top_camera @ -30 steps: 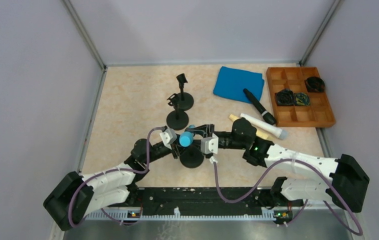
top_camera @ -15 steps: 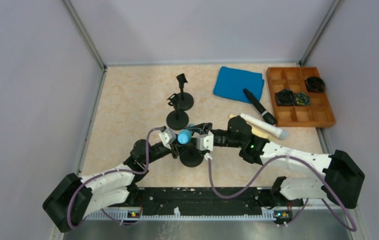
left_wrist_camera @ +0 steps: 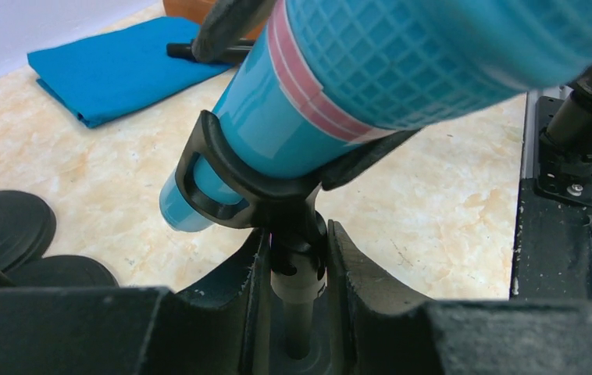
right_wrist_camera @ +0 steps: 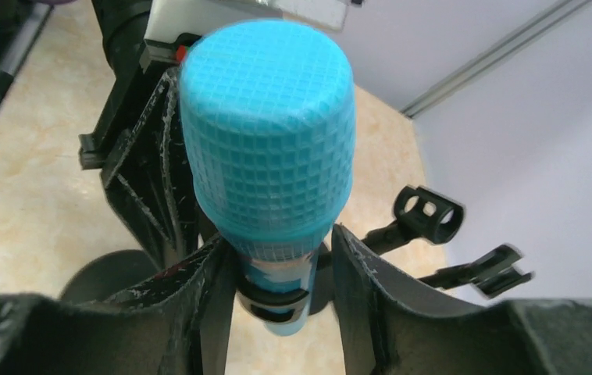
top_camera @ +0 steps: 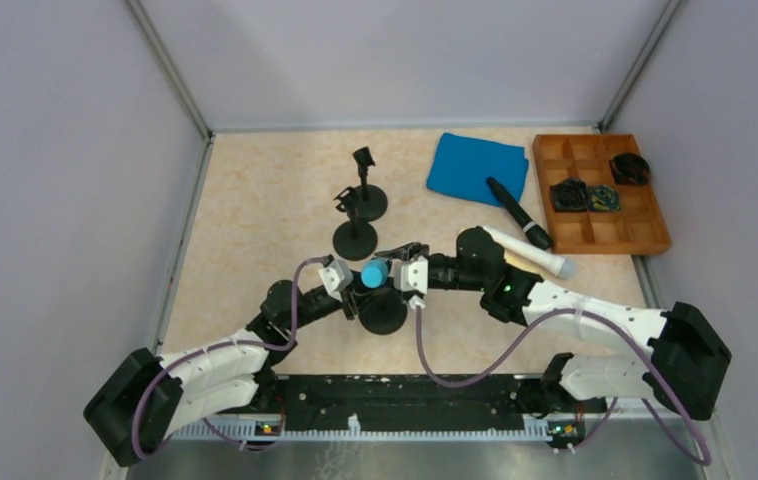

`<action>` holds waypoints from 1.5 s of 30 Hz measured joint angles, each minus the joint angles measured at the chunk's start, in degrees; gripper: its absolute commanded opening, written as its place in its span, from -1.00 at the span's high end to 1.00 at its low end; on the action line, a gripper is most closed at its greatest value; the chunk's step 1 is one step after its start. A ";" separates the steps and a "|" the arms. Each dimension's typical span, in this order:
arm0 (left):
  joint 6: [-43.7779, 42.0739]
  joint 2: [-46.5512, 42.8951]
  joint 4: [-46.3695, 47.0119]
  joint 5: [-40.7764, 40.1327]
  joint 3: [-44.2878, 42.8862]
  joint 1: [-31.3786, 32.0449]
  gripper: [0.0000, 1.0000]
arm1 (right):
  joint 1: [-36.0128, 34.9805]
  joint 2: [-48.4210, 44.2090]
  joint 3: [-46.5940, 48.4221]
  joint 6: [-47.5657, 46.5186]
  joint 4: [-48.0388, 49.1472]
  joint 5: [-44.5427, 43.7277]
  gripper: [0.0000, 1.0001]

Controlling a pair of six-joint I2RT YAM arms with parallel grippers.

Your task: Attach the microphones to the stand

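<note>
No text, brand or number is legible on the light blue microphone point(right_wrist_camera: 265, 156) or elsewhere.

Light blue grid-textured microphone point(right_wrist_camera: 268, 141), pink band point(left_wrist_camera: 308, 86), black stand point(top_camera: 383, 315), blue cloth point(top_camera: 475, 168), brown tray point(top_camera: 610, 249)

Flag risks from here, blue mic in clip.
1. The light blue microphone sits tilted in the clip; if the right hand opens, it may slide through.
2. The left hand clamps the post; releasing could let the top-heavy stand tip.
3. Empty stands sit close behind; retreating arms may knock them.
</note>
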State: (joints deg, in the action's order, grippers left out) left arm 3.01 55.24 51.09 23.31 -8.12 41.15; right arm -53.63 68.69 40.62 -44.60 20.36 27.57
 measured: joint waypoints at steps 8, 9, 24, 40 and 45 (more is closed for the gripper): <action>-1.38 0.79 1.05 2.60 0.00 0.63 1.00 | 1.64 -0.81 -0.07 8.11 -0.59 2.54 -0.78; -1.36 0.85 1.14 2.58 0.00 0.63 1.00 | 1.57 -1.03 -0.07 8.85 0.00 2.82 -0.78; -3.61 -14.19 -14.38 -19.45 -2.69 0.72 1.00 | 1.29 -27.19 -10.45 10.99 1.14 -7.23 -0.83; -4.46 -0.11 -16.52 -24.94 -15.72 -27.82 1.00 | 1.29 -29.31 -13.94 19.28 -6.93 -14.40 -0.83; -0.28 12.87 -9.64 -19.71 -18.23 -39.17 1.00 | 1.27 -28.30 -13.94 20.41 -6.91 -14.40 -0.83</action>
State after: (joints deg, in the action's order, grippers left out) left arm 2.72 68.12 41.45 3.60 -26.35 1.98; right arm -52.36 40.38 26.68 -24.18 13.45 13.17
